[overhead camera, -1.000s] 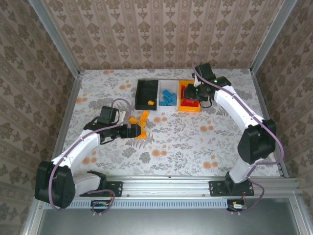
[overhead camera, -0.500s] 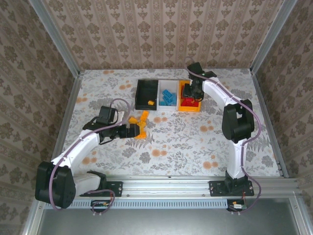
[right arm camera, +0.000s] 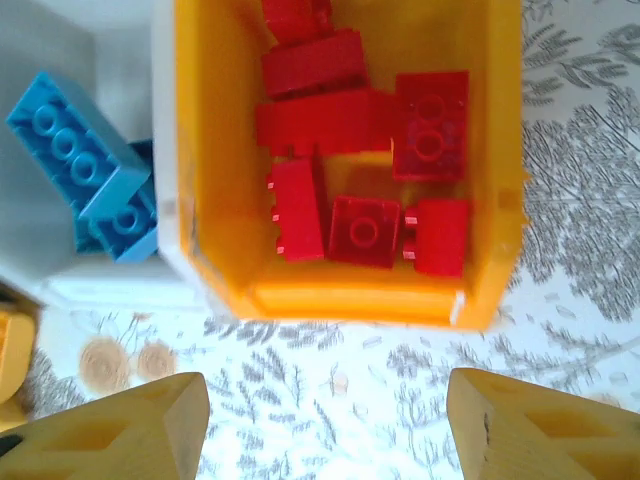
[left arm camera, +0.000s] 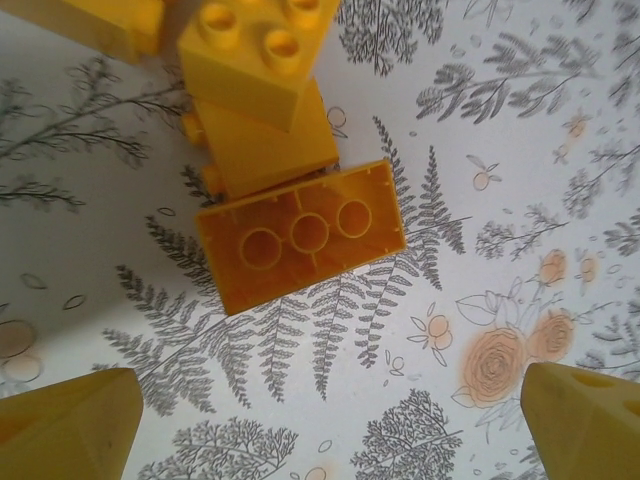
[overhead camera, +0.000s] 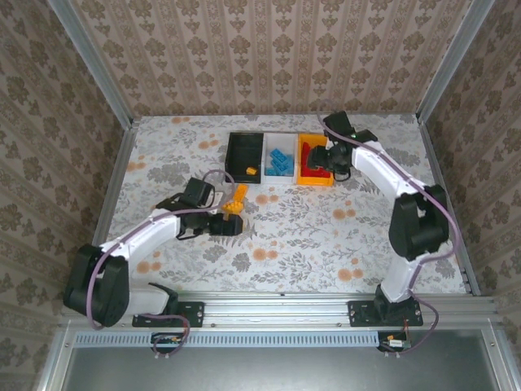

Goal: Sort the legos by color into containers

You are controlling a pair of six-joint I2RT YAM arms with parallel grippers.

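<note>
Your left gripper (left arm camera: 325, 420) gapes over yellow bricks (left arm camera: 300, 235) piled together on the table (left arm camera: 470, 130); your right gripper (right arm camera: 325, 430), also open, hangs over the orange bin (right arm camera: 350, 300) of red bricks (right arm camera: 365, 230), white bin (right arm camera: 115, 285) with blue bricks (right arm camera: 75, 150) alongside

Red legos (right arm camera: 310, 125) occupy the orange-yellow bin (right arm camera: 350, 300), blue legos (overhead camera: 281, 161) the white bin (overhead camera: 273, 140); orange-yellow legos (left arm camera: 300, 232) lie loose near the black bin (overhead camera: 241, 145).

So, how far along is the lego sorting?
Done: red legos in the orange bin, blue legos in the white bin, one yellow lego in the black bin. In hand: nothing; left gripper and right gripper are open. Left: a yellow pile on the table.
</note>
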